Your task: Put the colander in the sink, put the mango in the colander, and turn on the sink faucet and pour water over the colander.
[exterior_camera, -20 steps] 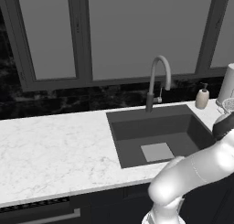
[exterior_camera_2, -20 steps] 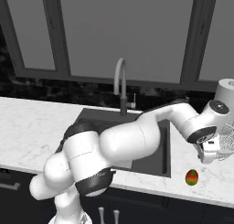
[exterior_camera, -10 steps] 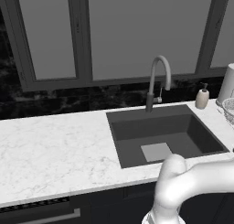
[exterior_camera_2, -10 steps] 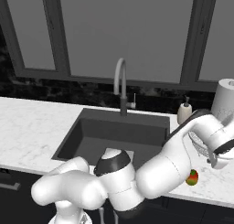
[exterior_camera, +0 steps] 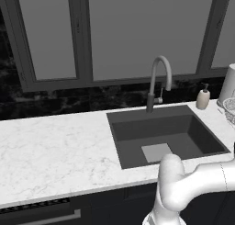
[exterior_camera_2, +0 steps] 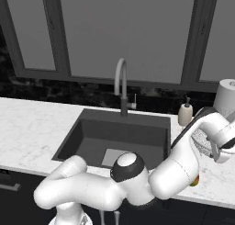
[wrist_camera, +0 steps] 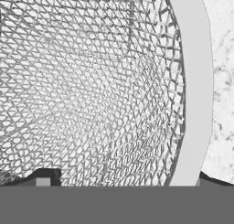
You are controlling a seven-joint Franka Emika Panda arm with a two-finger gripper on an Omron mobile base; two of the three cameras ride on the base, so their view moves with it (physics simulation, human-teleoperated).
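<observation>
Up close, spread fingers (wrist_camera: 43, 178) straddle the colander (wrist_camera: 91, 90) wall; likely light, springy mesh, best pinched at its stiff rim (wrist_camera: 196, 81).

Colander (wrist_camera: 91, 90): fine silvery wire-mesh bowl with a smooth pale rim, resting on the white marble counter right of the sink (exterior_camera: 165, 134). Sink: dark grey recessed basin with a lighter square patch on its floor. Mango (exterior_camera_2: 196, 181): red and green, on the counter near its front edge. Sink faucet (exterior_camera: 158, 81): grey gooseneck behind the basin.
</observation>
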